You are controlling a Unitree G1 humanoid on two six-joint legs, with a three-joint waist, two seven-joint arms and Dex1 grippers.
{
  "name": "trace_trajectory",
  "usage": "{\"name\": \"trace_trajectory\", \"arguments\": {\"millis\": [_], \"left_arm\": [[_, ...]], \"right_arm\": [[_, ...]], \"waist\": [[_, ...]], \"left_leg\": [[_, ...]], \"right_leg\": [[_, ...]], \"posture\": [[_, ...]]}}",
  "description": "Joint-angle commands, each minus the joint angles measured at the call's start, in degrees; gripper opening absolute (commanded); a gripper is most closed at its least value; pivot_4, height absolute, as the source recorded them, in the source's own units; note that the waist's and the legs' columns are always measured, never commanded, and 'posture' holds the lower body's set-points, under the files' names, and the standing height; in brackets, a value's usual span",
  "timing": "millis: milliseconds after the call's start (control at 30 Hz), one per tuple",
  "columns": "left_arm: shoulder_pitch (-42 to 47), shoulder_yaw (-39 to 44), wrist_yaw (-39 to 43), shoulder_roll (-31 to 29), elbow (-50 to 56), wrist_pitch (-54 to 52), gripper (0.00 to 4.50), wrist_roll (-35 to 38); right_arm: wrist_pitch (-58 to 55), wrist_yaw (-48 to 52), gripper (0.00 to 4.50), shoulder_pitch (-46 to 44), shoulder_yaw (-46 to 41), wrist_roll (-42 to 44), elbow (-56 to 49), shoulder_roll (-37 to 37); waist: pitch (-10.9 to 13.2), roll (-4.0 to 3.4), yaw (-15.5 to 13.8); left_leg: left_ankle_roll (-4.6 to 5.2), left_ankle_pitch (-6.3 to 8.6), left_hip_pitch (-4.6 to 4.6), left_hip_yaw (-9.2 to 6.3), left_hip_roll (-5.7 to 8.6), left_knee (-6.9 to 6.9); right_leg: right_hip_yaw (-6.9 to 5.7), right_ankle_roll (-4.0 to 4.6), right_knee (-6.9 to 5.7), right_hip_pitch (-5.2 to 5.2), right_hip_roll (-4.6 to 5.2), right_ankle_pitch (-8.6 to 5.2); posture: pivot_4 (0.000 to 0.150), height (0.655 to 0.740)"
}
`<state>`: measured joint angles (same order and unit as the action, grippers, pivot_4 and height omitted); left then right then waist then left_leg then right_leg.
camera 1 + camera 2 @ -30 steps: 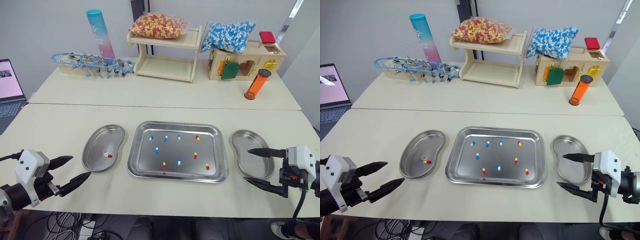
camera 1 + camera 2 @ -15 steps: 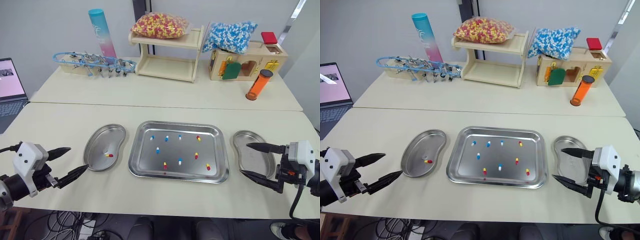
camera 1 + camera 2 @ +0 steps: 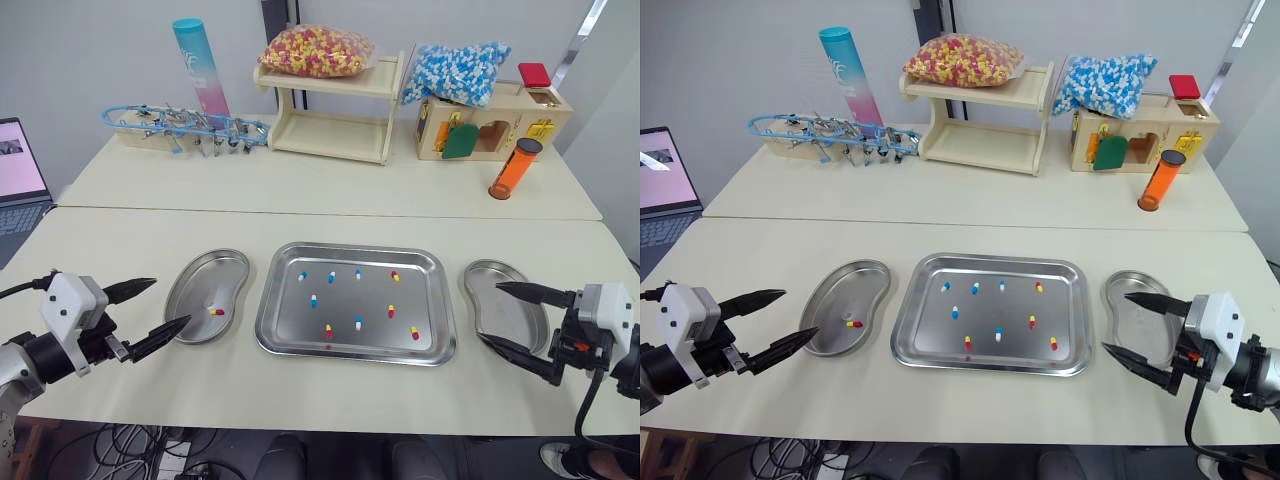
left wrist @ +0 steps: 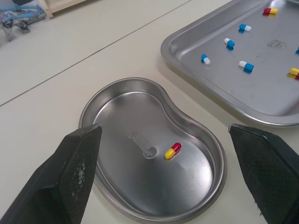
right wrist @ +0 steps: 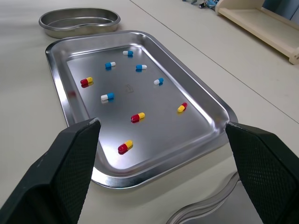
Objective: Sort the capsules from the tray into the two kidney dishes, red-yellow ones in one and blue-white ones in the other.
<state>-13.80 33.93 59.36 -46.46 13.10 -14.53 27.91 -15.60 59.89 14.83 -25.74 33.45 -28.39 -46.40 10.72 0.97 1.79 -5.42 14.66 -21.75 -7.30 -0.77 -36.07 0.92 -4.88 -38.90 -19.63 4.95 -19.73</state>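
Observation:
The steel tray (image 3: 430,300) lies mid-table with several red-yellow and blue-white capsules scattered in it, such as a blue-white one (image 3: 313,299) and a red-yellow one (image 3: 414,333). The left kidney dish (image 3: 225,275) holds one red-yellow capsule (image 3: 216,311), also seen in the left wrist view (image 4: 172,150). My left gripper (image 3: 172,301) is open and empty at that dish's left rim. The right kidney dish (image 3: 478,268) looks empty. My right gripper (image 3: 490,312) is open over it, pointing toward the tray (image 5: 196,116).
At the back stand a wooden shelf (image 3: 330,130) with a bag of red-yellow capsules (image 3: 315,50), a bag of blue-white capsules (image 3: 455,70), a wooden box (image 3: 500,125), an orange tube (image 3: 513,168), a tall cylinder (image 3: 197,65) and a clamp rack (image 3: 185,128). A laptop (image 3: 20,170) sits far left.
My left gripper has moved away from the front edge and up to the left dish's rim. My right gripper has edged forward over the right dish. Both remain open.

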Motion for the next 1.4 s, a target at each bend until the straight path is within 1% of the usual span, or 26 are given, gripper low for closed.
{"name": "trace_trajectory", "arguments": {"millis": [33, 367, 600, 867, 1000, 1133, 1200, 1333, 1400], "left_arm": [[0.06, 0.12, 0.12, 0.00, -0.14, 1.24, 4.48, 0.26], [-0.50, 0.41, 0.02, 0.30, -0.98, 1.17, 4.48, 0.15], [-1.24, 2.28, -2.21, -0.41, -4.92, 2.22, 4.48, -2.75], [0.42, 2.75, -1.39, -2.39, -5.08, -0.30, 4.48, -0.10], [2.76, 0.63, -1.60, -3.82, -1.25, -4.78, 4.48, 2.29], [5.87, -0.92, -4.60, -3.45, 3.53, -12.04, 4.48, 5.94], [6.52, -1.47, -5.36, -3.40, 5.07, -13.44, 4.48, 6.13], [6.38, -1.34, -4.83, -4.03, 7.57, -16.33, 4.48, 8.05], [4.28, -0.32, -2.98, -4.68, 8.97, -16.83, 4.48, 8.35]], "right_arm": [[0.29, -0.21, 4.50, -0.62, -1.45, 1.21, -1.26, -0.24], [0.05, 1.30, 4.50, -1.40, -0.93, 1.26, -1.01, -1.32], [-0.84, 3.26, 4.50, -2.35, 0.60, 2.07, -2.07, -2.67], [-2.11, 3.24, 4.50, -5.51, 2.83, 2.81, -2.43, -3.46], [-2.64, 3.12, 4.50, -4.87, 2.41, 3.11, -3.11, -3.29], [-2.64, 3.26, 4.50, -3.76, 1.80, 3.07, -3.61, -3.30], [-2.69, 3.34, 4.50, -3.26, 1.71, 3.11, -3.95, -3.26], [-2.28, 3.52, 4.50, -2.66, 1.59, 3.00, -4.07, -3.16], [-1.65, 3.91, 4.50, -2.62, 1.54, 2.73, -3.63, -3.16]], "waist": [[0.00, 0.00, 0.00], [0.00, 0.00, 0.01], [0.00, 0.00, 0.04], [0.00, 0.00, 0.01], [0.00, 0.00, 0.01], [0.00, 0.00, -0.07], [0.00, 0.00, -0.05], [0.00, 0.00, 0.23], [0.00, 0.00, 0.23]], "left_leg": [[0.00, 0.00, 0.00, 0.00, 0.00, 0.00], [0.00, 0.00, 0.00, -0.01, 0.00, 0.00], [0.00, 0.00, 0.00, 0.00, 0.00, 0.00], [0.00, 0.00, -0.01, -0.04, 0.00, -0.01], [0.00, 0.00, -0.01, -0.03, 0.00, 0.00], [0.00, 0.00, -0.02, -0.04, 0.00, -0.01], [0.00, 0.00, -0.02, -0.05, 0.00, -0.01], [0.00, 0.00, -0.01, -0.03, 0.00, 0.00], [0.00, 0.00, -0.01, -0.02, 0.00, 0.00]], "right_leg": [[0.00, 0.00, 0.00, 0.00, 0.00, 0.00], [0.00, 0.00, 0.00, 0.00, 0.00, 0.00], [0.00, 0.00, 0.00, 0.00, 0.00, 0.00], [-0.03, 0.00, -0.01, 0.00, 0.00, 0.00], [-0.02, 0.00, 0.00, 0.00, 0.00, 0.00], [-0.03, 0.00, 0.00, 0.01, 0.00, 0.00], [-0.03, -0.01, -0.01, 0.00, 0.00, 0.00], [-0.01, 0.00, -0.01, -0.02, -0.01, 0.00], [0.00, 0.00, -0.01, -0.01, -0.01, 0.00]], "posture": [[0.150, 0.7400], [0.150, 0.7400], [0.150, 0.7400], [0.150, 0.7400], [0.150, 0.7400], [0.150, 0.7400], [0.150, 0.7400], [0.150, 0.7400], [0.150, 0.7400]]}}
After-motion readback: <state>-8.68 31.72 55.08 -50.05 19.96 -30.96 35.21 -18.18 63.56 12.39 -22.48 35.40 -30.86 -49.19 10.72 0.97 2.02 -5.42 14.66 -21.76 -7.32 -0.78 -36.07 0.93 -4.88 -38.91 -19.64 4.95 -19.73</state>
